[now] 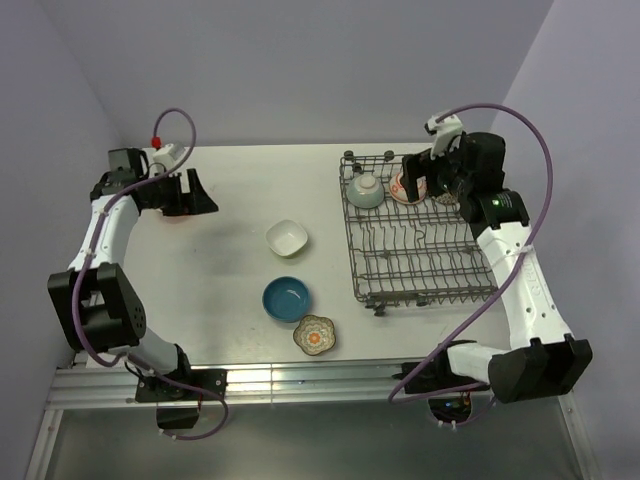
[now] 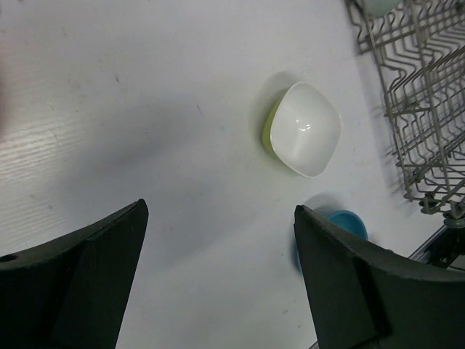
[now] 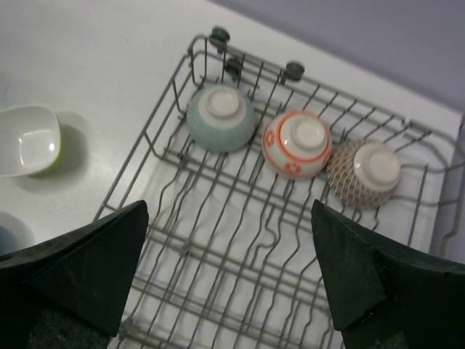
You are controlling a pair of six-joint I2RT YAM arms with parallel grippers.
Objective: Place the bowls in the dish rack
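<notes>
The dish rack (image 1: 420, 250) stands at the right of the table. Three bowls lie upside down along its far end: pale teal (image 3: 220, 118), orange-white (image 3: 296, 144) and grey patterned (image 3: 365, 173). My right gripper (image 3: 229, 207) hangs open and empty above the rack, just near of these bowls. In the top view it (image 1: 428, 190) hides most of the grey bowl. On the table are the white squarish bowl (image 1: 287, 238), the deep blue bowl (image 1: 287, 299) and the floral bowl (image 1: 315, 335). My left gripper (image 1: 200, 195) is open and empty at the far left, well away from the white bowl (image 2: 309, 129).
The white bowl has a yellow-green underside. The blue bowl (image 2: 350, 220) shows partly behind my left gripper's right finger. The rack's left edge (image 2: 421, 109) lies right of the white bowl. Purple walls close in the table at the back and sides.
</notes>
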